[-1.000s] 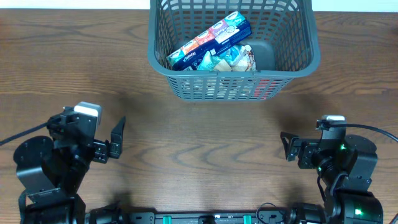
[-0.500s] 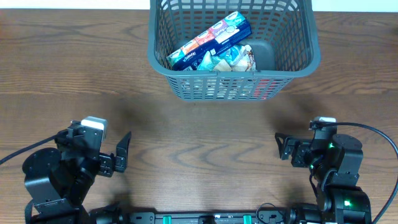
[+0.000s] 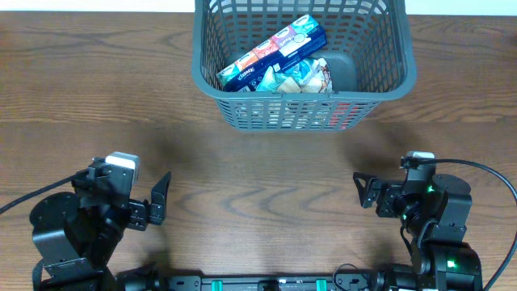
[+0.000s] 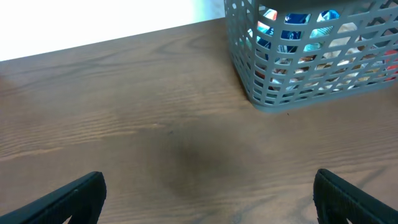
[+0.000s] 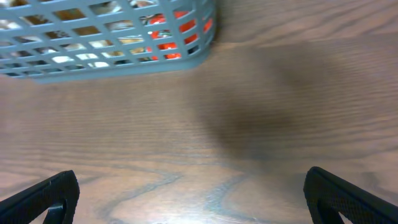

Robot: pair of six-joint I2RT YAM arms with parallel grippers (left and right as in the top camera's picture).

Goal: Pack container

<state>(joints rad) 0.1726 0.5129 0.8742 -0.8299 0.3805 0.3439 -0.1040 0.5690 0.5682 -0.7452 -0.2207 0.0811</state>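
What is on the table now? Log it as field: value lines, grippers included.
container: dark grey lattice basket, upright, at the far side
contents: long blue packet beside pale crinkled packets
left gripper: open, empty, near edge
right gripper: open, empty, near edge
table: brown wood grain

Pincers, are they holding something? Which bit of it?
Nothing. The left pincer and right pincer are both open and empty above the table.

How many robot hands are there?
2. The left gripper sits open at the near left of the table; the right gripper sits open at the near right. Both are empty, well short of the container.
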